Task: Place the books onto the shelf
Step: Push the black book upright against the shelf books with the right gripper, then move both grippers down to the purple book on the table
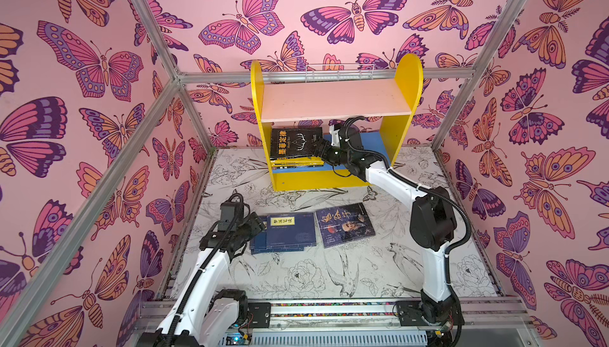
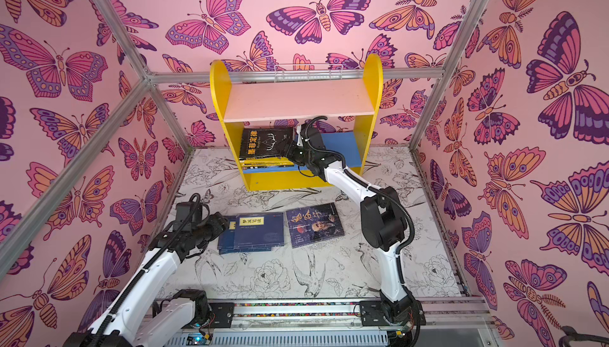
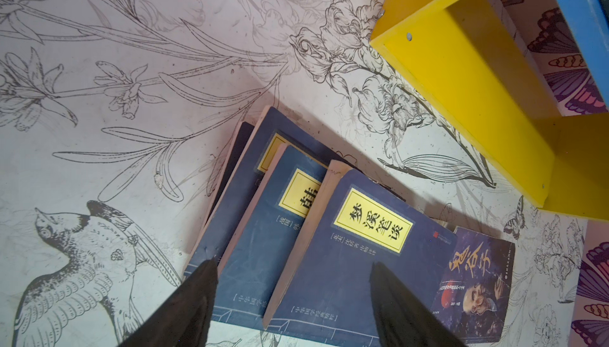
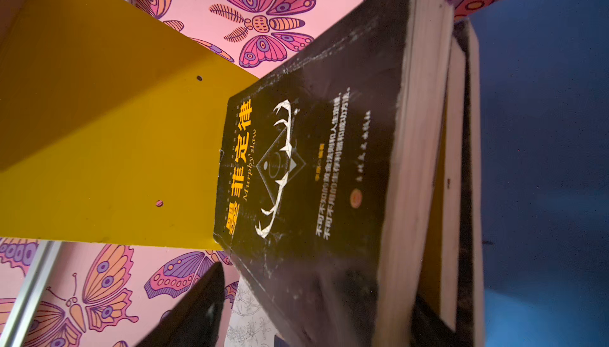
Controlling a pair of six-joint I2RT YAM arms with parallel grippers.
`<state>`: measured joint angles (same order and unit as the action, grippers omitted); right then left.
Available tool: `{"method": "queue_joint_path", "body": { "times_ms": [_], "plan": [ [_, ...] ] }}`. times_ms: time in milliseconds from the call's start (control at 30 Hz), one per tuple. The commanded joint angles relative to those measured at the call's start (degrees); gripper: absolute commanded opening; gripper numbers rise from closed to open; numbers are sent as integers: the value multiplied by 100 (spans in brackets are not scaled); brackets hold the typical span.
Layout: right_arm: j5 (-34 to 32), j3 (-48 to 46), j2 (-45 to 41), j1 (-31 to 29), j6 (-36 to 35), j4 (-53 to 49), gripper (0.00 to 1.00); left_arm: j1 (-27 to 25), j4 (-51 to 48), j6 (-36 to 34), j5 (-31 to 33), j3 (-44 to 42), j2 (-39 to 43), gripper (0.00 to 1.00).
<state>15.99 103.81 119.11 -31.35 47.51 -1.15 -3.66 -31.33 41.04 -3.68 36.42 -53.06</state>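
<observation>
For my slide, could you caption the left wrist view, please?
Left gripper open above the navy books, beside the yellow shelf.

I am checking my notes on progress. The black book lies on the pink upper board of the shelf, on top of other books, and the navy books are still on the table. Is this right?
Not quite. In both top views the black book lies on the blue lower board of the shelf, under the pink upper board. The rest holds: it tops other books, and the navy books are on the table.

A robot test booth: aluminium frame [image 1: 150, 121], butterfly-print walls [image 1: 82, 65], 2 rail-mounted arms [image 1: 395, 184].
</observation>
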Motion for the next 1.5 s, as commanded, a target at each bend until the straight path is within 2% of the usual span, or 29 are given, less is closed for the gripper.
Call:
{"method": "queue_joint_path", "body": {
  "times_ms": [0, 200, 467, 600, 767, 867, 933, 1133, 1200, 1333, 1467],
  "plan": [
    [-529, 347, -246, 20, -762, -323, 75, 41, 32, 6, -84, 31, -4, 76],
    [-925, 68, -574, 31, -1181, -484, 76, 40, 11, -52, -80, 47, 23, 76],
    [-987, -677, -1194, 58, -1411, -313, 76, 40, 21, -143, -136, 101, -37, 77],
    [-1074, -1646, -1841, 204, -1333, -7, 76, 30, 47, -350, -302, 165, -48, 77],
    [-1725, -3317, -2848, 479, -854, -74, 76, -70, 347, -441, -668, 148, 1, 78],
    [-2506, -4317, -3522, 569, -403, -510, 76, -395, 745, -371, -809, 62, -115, 78],
    [-2773, -4858, -3758, 586, -208, -727, 77, -751, 985, -413, -793, 81, -318, 78],
    [-2556, -5775, -3961, 613, -97, -1325, 77, -2067, 1168, -1052, -682, 724, -1462, 79],
    [-2474, -5916, -3950, 612, -273, -1550, 77, -2439, 1173, -1335, -750, 980, -1910, 80],
    [-2241, -6040, -3878, 759, -440, -1819, 78, -2912, 1186, -1726, -1069, 1368, -2859, 80],
    [-1930, -6050, -3718, 864, -777, -1842, 78, -3326, 1205, -2115, -1678, 1796, -3632, 79]
  ]
}}
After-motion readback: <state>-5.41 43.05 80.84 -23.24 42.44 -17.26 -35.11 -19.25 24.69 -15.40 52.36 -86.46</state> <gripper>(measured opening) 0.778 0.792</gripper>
